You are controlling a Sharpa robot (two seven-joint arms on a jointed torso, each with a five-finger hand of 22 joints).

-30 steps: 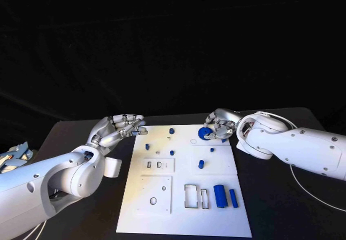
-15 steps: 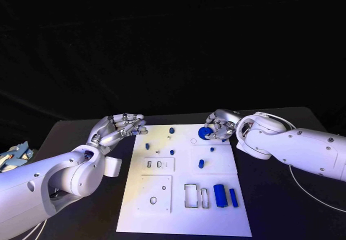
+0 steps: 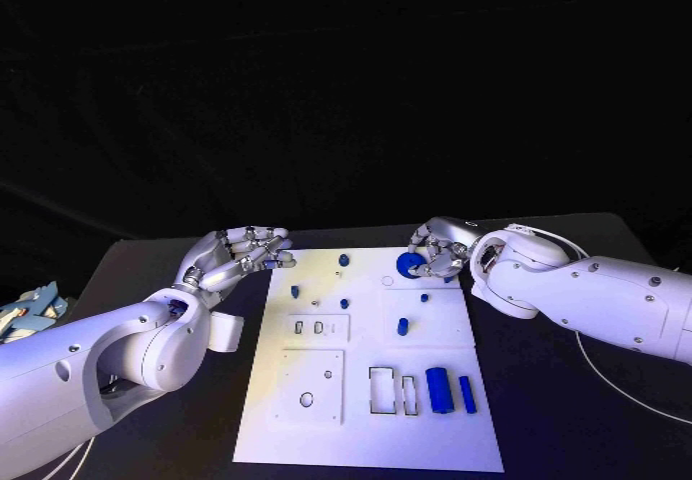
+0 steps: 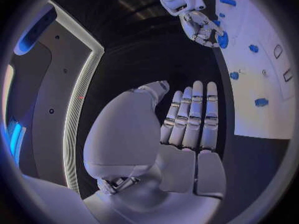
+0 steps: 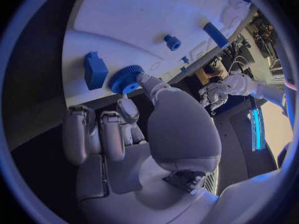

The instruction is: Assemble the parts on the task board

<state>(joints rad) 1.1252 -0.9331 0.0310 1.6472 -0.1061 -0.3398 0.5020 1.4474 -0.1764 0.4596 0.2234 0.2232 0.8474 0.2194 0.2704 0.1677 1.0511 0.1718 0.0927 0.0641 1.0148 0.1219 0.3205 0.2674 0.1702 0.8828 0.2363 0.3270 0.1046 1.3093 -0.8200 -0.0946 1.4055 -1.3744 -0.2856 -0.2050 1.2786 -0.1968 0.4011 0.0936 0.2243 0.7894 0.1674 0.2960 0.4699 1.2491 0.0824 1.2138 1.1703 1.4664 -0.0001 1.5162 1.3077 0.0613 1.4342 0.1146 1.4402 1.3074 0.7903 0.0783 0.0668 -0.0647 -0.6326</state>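
The white task board [image 3: 368, 400] lies in the middle of the black table. At its far right corner my right hand [image 3: 437, 248] pinches a blue gear [image 3: 411, 265] between thumb and a finger. The right wrist view shows the gear [image 5: 127, 79] at the thumb tip, just over the board's edge, next to a blue block [image 5: 95, 69]. My left hand [image 3: 238, 255] hovers beside the board's far left corner with its fingers apart and nothing in them. In the left wrist view its fingers [image 4: 190, 119] lie straight side by side.
Small blue pegs [image 3: 343, 261] [image 3: 294, 293] [image 3: 402, 327] stand on the far half of the board. Two blue bars [image 3: 440, 391] [image 3: 467, 395] lie near its front right, beside rectangular slots [image 3: 382, 392]. Black table runs along both sides of the board.
The right arm has shifted very slightly, its hand still on the gear. The left hand has not moved.
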